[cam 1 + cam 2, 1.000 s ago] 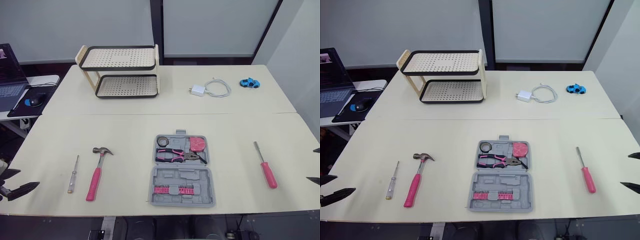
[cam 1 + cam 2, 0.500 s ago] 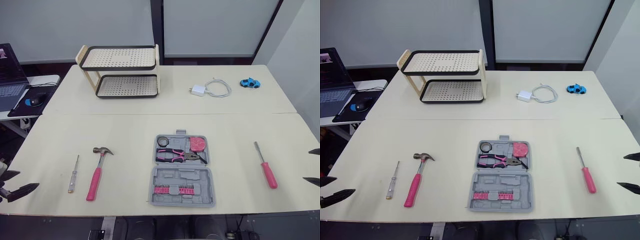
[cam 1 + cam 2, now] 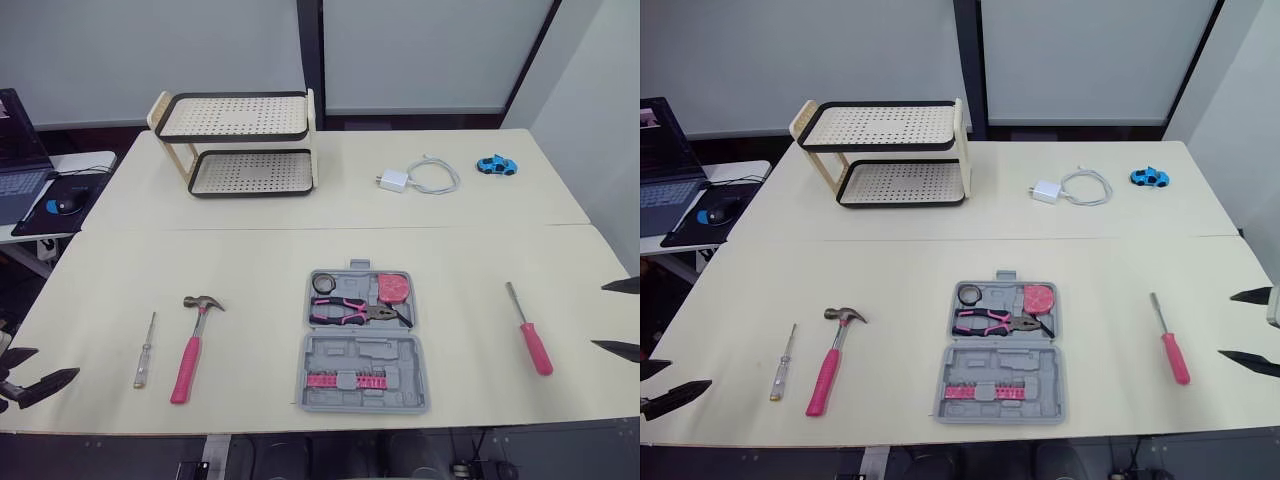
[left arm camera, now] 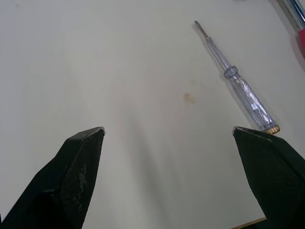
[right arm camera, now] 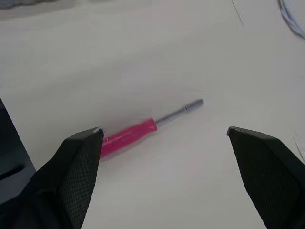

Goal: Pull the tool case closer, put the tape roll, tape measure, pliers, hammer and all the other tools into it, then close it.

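1. The left hand (image 3: 45, 365) hangs released over the bench's near left corner, its two black fingers spread wide with nothing between them. In its wrist view the left hand (image 4: 167, 131) has bare bench top between the fingertips.
2. The right hand (image 3: 600, 316) is also released and empty. It sits at the bench's right edge, fingers wide apart and pointing inward.
3. The bench (image 3: 260, 270) is pale cream, with a seam running across it from left to right.
4. The tool case (image 3: 365, 350) lies open and flat, midway along the near edge and well apart from both hands.
5. The far half of the case holds the tape roll (image 3: 325, 284), the tape measure (image 3: 394, 287) and the pliers (image 3: 355, 311). The near half holds a row of pink bits (image 3: 345, 380).
6. The hammer (image 3: 190, 345), with a pink handle, lies on the bench left of the case, its head toward the far edge.
7. A clear-handled screwdriver (image 3: 143, 350) lies just left of the hammer, near the left hand.
8. A pink-handled screwdriver (image 3: 530, 335) lies toward the right edge, near the right hand, with its tip pointing to the far edge.
9. A two-tier rack (image 3: 240, 140) stands at the far left of the bench. A charger with cable (image 3: 420, 178) and a blue toy car (image 3: 496, 165) lie at the far right.
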{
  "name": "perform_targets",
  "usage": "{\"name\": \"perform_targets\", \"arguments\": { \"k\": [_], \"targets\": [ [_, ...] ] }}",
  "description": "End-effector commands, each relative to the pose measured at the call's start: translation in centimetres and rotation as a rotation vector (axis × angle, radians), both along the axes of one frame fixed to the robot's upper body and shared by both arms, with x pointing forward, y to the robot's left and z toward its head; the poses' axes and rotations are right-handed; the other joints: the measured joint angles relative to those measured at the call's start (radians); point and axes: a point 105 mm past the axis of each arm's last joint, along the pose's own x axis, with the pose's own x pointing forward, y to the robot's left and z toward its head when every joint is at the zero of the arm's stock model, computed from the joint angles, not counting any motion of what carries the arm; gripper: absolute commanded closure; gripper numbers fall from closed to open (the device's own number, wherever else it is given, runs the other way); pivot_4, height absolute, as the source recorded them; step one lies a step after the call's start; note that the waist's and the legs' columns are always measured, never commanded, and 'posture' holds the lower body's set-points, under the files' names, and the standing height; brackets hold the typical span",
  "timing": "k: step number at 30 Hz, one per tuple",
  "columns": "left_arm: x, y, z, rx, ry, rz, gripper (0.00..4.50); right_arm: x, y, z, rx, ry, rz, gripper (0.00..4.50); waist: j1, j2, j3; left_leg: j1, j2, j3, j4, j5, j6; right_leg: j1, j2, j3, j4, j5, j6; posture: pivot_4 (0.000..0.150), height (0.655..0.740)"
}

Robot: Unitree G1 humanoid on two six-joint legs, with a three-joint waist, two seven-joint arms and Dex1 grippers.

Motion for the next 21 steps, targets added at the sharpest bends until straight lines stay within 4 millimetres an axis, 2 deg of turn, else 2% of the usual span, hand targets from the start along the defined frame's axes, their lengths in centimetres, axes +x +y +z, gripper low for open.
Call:
{"name": "perform_targets", "arguments": {
  "k": [1, 6, 12, 17, 21],
  "targets": [
    [-0.1, 0.0, 1.0, -0.007, -0.055, 0.029, 0.0, 0.8, 3.7, 1.6, 0.044, -0.033, 0.12, 0.06, -0.001, 0.0, 0.0, 0.0, 0.0, 0.0, 0.0, 0.0, 0.0, 0.0, 0.0, 0.0, 0.0, 0.0, 0.0, 0.15, 0.74],
    [-1.1, -0.7, 0.7, -0.03, -0.058, 0.059, 0.0, 1.0, 9.9, 2.6, 0.156, 0.017, 0.329, 0.06, 0.0, 0.0, 0.0, 0.0, 0.001, -0.003, 0.0, 0.0, 0.0, 0.0, -0.001, 0.001, 0.0, 0.0, 0.0, 0.15, 0.74],
    [-2.0, -2.1, 0.4, -0.061, -0.077, 0.083, 0.0, 1.7, 15.6, 3.2, 0.292, 0.054, 0.506, 0.06, 0.003, -0.001, 0.0, -0.001, 0.001, -0.005, 0.0, 0.0, 0.0, -0.001, -0.004, 0.0, -0.002, 0.0, 0.0, 0.15, 0.74],
    [-1.6, -4.0, 0.0, -0.109, -0.125, 0.118, 0.0, 2.1, 18.7, 3.7, 0.362, 0.083, 0.594, 0.06, 0.008, -0.001, 0.0, -0.002, 0.0, -0.007, 0.0, 0.0, 0.0, -0.002, -0.006, -0.002, -0.003, 0.0, -0.001, 0.15, 0.74],
    [-0.7, -5.7, -0.7, -0.141, -0.188, 0.175, 0.0, 1.9, 20.2, 4.1, 0.393, 0.102, 0.63, 0.06, 0.008, -0.002, -0.001, -0.003, -0.001, -0.007, 0.0, 0.0, 0.0, -0.002, -0.007, -0.002, -0.006, 0.001, 0.0, 0.15, 0.74]
  ]
}}
